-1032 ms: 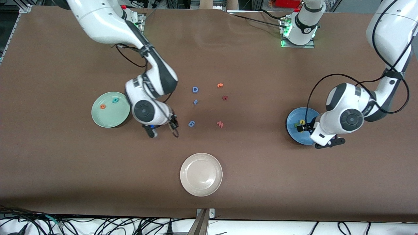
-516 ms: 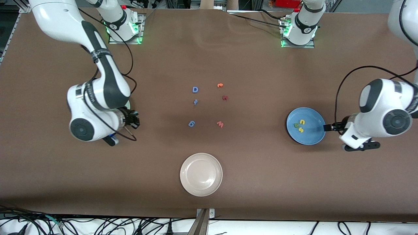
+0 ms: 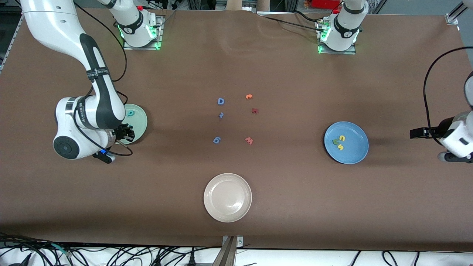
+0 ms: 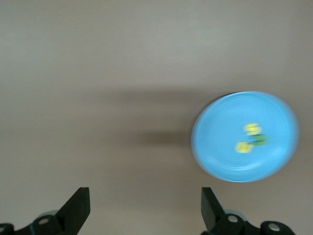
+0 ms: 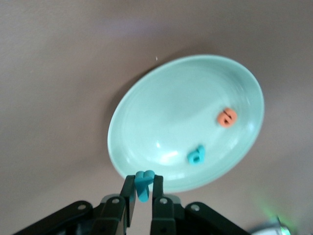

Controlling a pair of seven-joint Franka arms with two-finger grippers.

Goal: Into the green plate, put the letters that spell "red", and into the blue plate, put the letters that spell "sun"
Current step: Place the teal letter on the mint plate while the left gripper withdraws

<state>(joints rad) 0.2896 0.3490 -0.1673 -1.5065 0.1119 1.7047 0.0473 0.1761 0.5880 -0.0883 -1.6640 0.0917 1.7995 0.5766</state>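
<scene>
My right gripper [image 3: 123, 133] hangs over the edge of the green plate [image 3: 139, 119], shut on the small teal "r" [image 5: 144, 183], which stands pinched between its fingers. The arm hides much of that plate in the front view. In the plate [image 5: 161, 122] lie the orange "e" [image 5: 227, 117] and the teal "d" [image 5: 196, 155]. The blue plate [image 3: 354, 147] holds a yellow "n" [image 3: 342, 138], a dark green "u" [image 3: 335, 141] and a yellow "s" [image 3: 340, 147]. My left gripper [image 3: 415, 133] is open and empty over bare table beside that plate, toward the left arm's end.
A cream-white plate [image 3: 227, 197] sits near the front camera. In the middle of the table lie a blue "D" [image 3: 221, 101], an orange letter [image 3: 249, 96], a dark red letter [image 3: 254, 110], a small blue letter [image 3: 221, 115], a blue "6" shape [image 3: 217, 139] and a pink "w" [image 3: 249, 140].
My right arm swung from the middle of the table to the green plate, still shut on the teal letter. My left gripper drew back off the blue plate toward the table's end.
</scene>
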